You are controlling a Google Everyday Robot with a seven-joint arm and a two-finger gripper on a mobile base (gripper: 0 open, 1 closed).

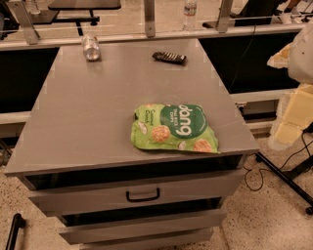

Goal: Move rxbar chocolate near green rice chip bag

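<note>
The rxbar chocolate [169,57] is a small dark bar lying flat near the far edge of the grey table top [88,112]. The green rice chip bag [173,128] lies flat near the front right corner, its "dang" lettering upside down to me. The bar and the bag are well apart, with bare table top between them. My gripper [289,128] shows as pale, blurred parts at the right edge of the view, off the table's right side and above the floor. It is far from both the bar and the bag, and nothing shows in it.
A silver can [90,47] lies on its side at the far left of the table top. The table is a cabinet with partly open drawers [143,194] below its front edge. A rail and a water bottle [190,12] stand behind it. Cables and a stand leg [283,178] cross the floor at right.
</note>
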